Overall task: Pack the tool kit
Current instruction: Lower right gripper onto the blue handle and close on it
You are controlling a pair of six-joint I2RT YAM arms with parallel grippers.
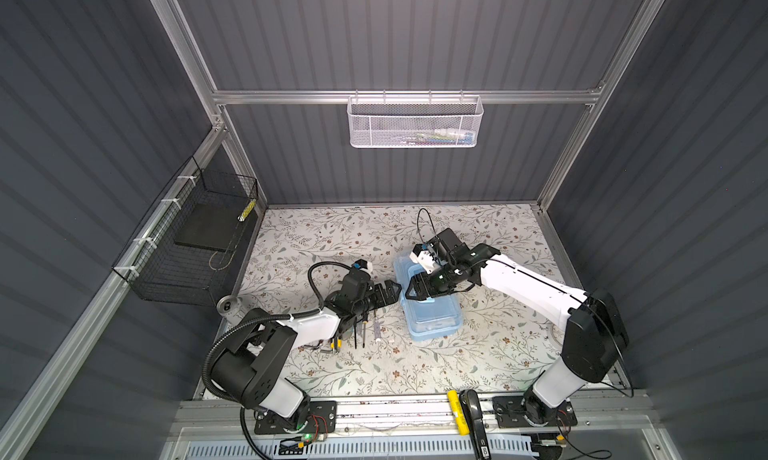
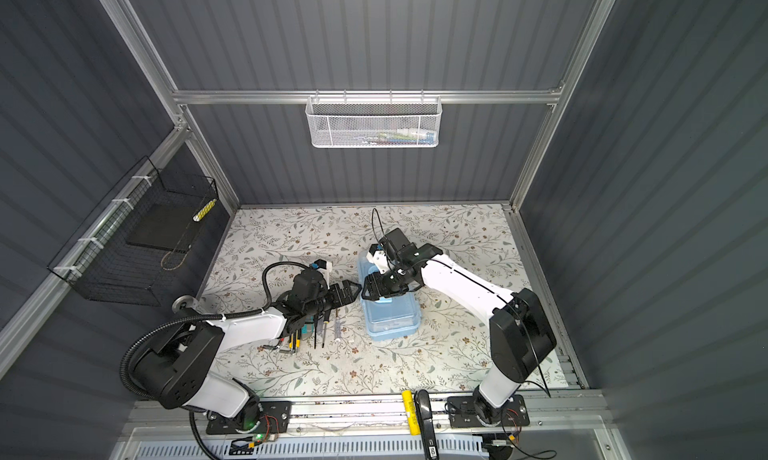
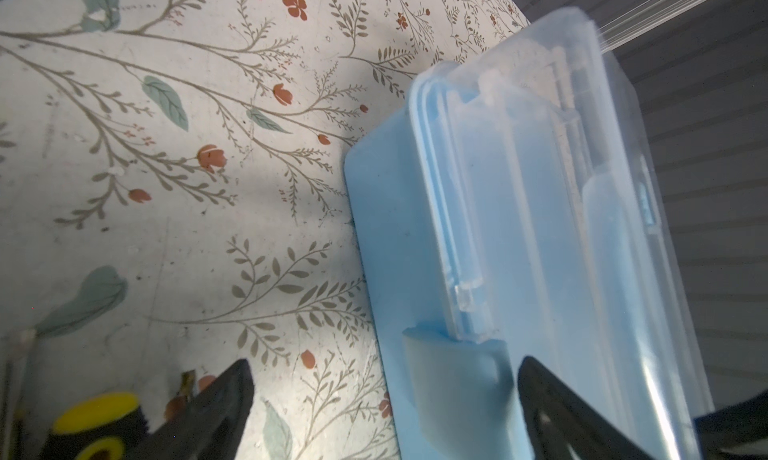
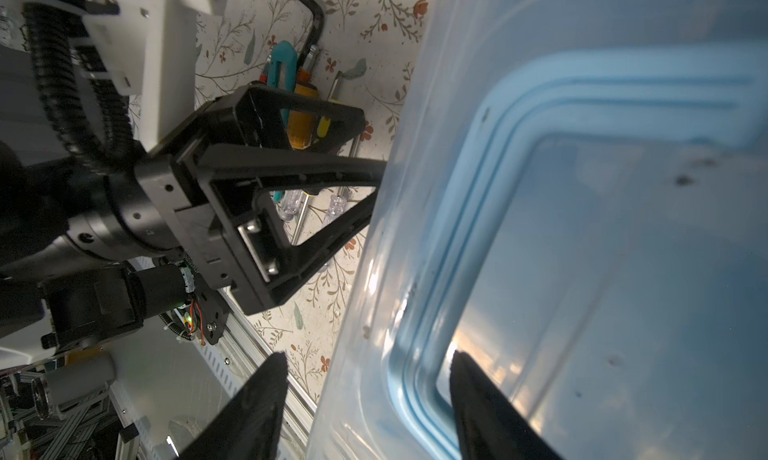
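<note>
Item: small rectangular light-blue plastic box [image 1: 432,318] with clear lid [image 3: 540,187], at the centre of the floral-patterned table [image 1: 457,366] in both top views.
Arms: left gripper [image 1: 392,290] has its jaws wide apart at the box's left edge, with a blue tab [image 3: 453,374] between them. The right gripper [image 1: 409,289] has its jaws apart, astride the lid's left rim.
Loose: black, yellow and clear-handled screwdrivers [image 1: 358,334], lower left of the box.

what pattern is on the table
A cream floral tabletop: grey-green leafy sprigs, small red flowers; clearest in left wrist view.
</note>
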